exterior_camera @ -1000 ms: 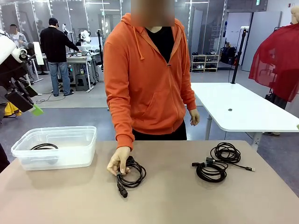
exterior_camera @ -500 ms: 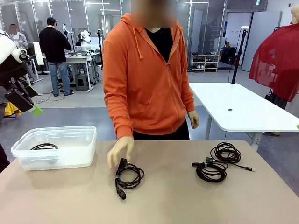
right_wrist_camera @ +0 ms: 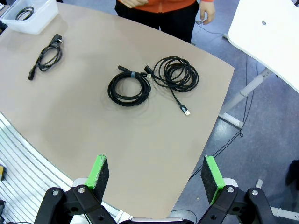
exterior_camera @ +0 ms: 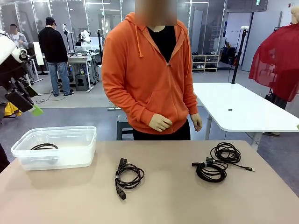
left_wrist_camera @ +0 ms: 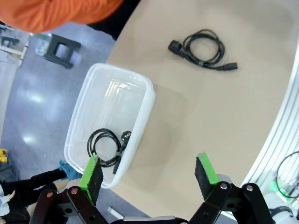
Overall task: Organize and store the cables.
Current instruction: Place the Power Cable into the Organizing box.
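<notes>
We see both grippers hanging well above the table [exterior_camera: 163, 205]. The left gripper [left_wrist_camera: 148, 170] looks down on the clear plastic bin [left_wrist_camera: 150, 93] with its green pads spread wide and nothing between them, and the right gripper [right_wrist_camera: 154, 173] is just as wide and just as empty. Three coils are still out. A power cord [exterior_camera: 129, 176] lies alone near the middle of the table, its two chunky plugs sticking out of the loop. Off to the right, a thicker coil [right_wrist_camera: 129, 88] and a thinner cable [right_wrist_camera: 176, 73] with a small flat connector lie against each other. We judge all of them to be light, limp and a little springy. Lifted by a single strand, a coil would sag and might unwind. We would therefore pinch across the whole bundle, at the small tie that seems to bind the power cord and the thicker coil. The rigid plugs offer a firmer but narrower hold. The thinner cable shows no tie that we can make out, and its tail trails loose. Taking one of the right-hand pair may drag the other along. The bin stands open at the table's left, with no lid on it. It holds one coiled black cable [left_wrist_camera: 106, 147] lying toward one end, and the rest of its floor is bare. We judge there is room for the other three. The person [exterior_camera: 149, 79] stands at the far edge with both hands off the table.
</notes>
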Robot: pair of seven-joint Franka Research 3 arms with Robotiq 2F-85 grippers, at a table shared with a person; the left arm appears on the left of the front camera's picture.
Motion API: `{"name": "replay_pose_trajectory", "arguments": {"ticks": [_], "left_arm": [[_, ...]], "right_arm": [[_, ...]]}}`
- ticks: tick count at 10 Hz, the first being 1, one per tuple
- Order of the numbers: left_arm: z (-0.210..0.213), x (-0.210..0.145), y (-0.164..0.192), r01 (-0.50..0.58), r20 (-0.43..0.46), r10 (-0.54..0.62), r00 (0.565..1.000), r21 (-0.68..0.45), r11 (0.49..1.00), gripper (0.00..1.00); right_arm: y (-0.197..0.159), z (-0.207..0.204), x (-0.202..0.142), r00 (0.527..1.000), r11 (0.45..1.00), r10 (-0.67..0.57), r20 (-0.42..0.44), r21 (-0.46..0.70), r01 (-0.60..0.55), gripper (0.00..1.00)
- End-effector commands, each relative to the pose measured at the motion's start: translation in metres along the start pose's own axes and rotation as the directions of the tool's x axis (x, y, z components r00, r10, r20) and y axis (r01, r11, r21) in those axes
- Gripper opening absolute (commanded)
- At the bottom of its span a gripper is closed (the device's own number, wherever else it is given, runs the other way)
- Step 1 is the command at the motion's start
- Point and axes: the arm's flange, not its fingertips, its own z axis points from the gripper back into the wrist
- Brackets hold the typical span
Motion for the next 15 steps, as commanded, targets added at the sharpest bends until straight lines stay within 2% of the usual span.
{"name": "replay_pose_trajectory", "arguments": {"ticks": [1, 3, 5, 9, 11, 13, 15], "left_arm": [[-0.011, 0.031, -0.004, 0.036, -0.066, -0.036, 0.997, -0.015, 0.999, 1.0], [-0.026, 0.073, -0.01, 0.118, -0.107, -0.128, 0.986, -0.094, 0.988, 1.0], [-0.04, 0.118, -0.009, 0.195, -0.076, -0.21, 0.975, -0.169, 0.966, 1.0], [-0.087, 0.202, -0.016, 0.317, -0.137, -0.362, 0.922, -0.27, 0.909, 1.0], [-0.114, 0.222, -0.026, 0.346, -0.146, -0.408, 0.901, -0.324, 0.88, 1.0], [-0.138, 0.234, -0.042, 0.358, -0.194, -0.43, 0.882, -0.319, 0.878, 1.0], [-0.141, 0.232, -0.041, 0.337, -0.19, -0.411, 0.891, -0.33, 0.882, 1.0]], "right_arm": [[-0.001, 0.0, -0.001, 1.0, 1.0, 0.003, 0.004, 0.005, -0.003, 1.0], [-0.001, 0.0, -0.001, 1.0, 1.0, 0.003, 0.004, 0.005, -0.003, 1.0], [-0.001, 0.0, -0.001, 1.0, 1.0, 0.003, 0.004, 0.005, -0.003, 1.0], [-0.001, 0.0, -0.001, 1.0, 1.0, 0.003, 0.004, 0.005, -0.003, 1.0], [-0.001, 0.0, -0.001, 1.0, 1.0, 0.003, 0.004, 0.005, -0.003, 1.0], [-0.001, 0.0, -0.001, 1.0, 1.0, 0.003, 0.004, 0.005, -0.003, 1.0], [-0.001, 0.0, -0.001, 1.0, 1.0, 0.003, 0.004, 0.005, -0.003, 1.0]]}}
